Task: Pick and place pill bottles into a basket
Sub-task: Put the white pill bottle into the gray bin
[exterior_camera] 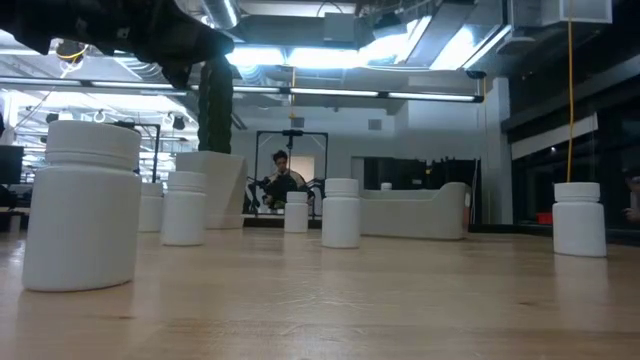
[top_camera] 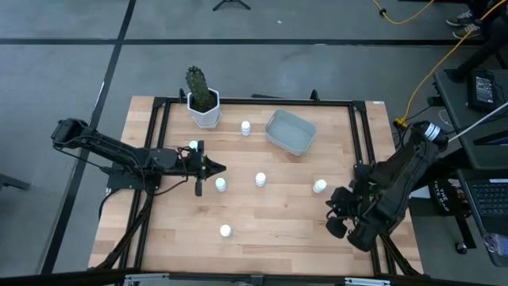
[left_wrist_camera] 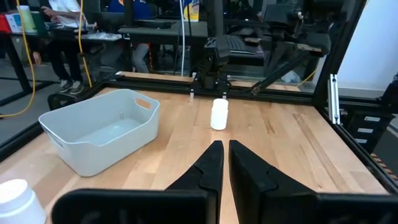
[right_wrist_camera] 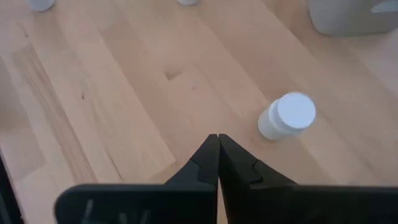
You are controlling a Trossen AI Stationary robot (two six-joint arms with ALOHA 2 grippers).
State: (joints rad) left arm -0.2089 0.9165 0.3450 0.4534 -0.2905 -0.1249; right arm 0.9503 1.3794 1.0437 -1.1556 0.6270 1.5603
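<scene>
Six pill bottles [top_camera: 260,179] stand scattered on our table [top_camera: 270,230], all outside the basket [top_camera: 290,132]; we read no labels on them. Our left gripper [top_camera: 221,168] hovers mid-table, jaws nearly together, empty; our right gripper [top_camera: 337,216], near one bottle, is closed, empty.

A pale wooden counter [top_camera: 270,226] inside a black frame is carrying six white pill bottles [top_camera: 260,180], all standing upright and scattered well apart. A grey-blue basket [top_camera: 290,132] is sitting toward the far edge, with a white pot [top_camera: 205,111] holding a cactus standing near the far left corner.
</scene>
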